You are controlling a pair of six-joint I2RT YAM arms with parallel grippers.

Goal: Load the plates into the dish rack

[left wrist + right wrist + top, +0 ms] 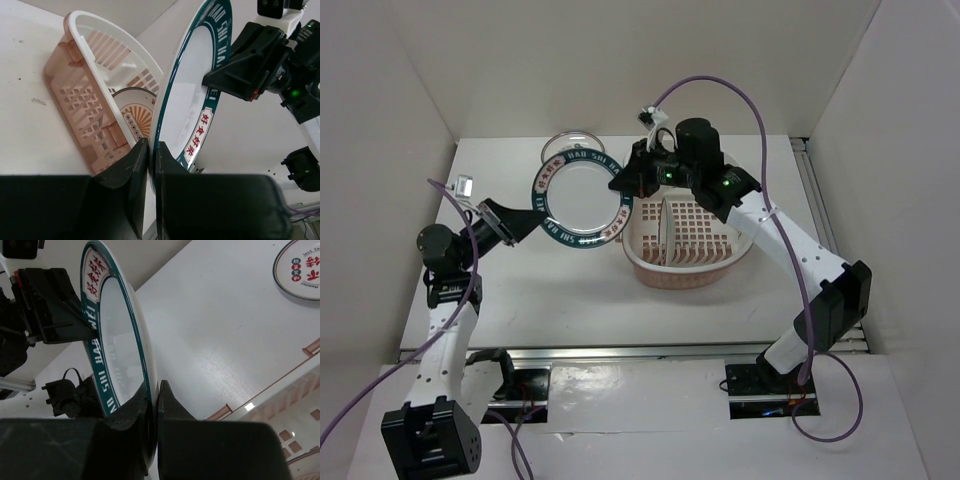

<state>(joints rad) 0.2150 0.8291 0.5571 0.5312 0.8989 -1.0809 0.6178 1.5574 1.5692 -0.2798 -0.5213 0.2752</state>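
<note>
Top external view: I have the teal-rimmed plate (578, 203) held off the table (520, 300), upper centre-left of frame, gripped on opposite edges from both sides. The left gripper (520, 218) has its jaws narrowed onto the plate's left rim. The right gripper (625, 185) is clamped on the right rim. I read this as a handover, since the dish rack (690, 278) sits mid-frame on the right arm's side. The left wrist view shows the plate tilted nearly on edge, which suits dropping it into a slot. The sunburst plate (663, 232) stands upright in the rack. The red-character plate (300, 267) lies flat on the table, upper right of the right wrist view.
</note>
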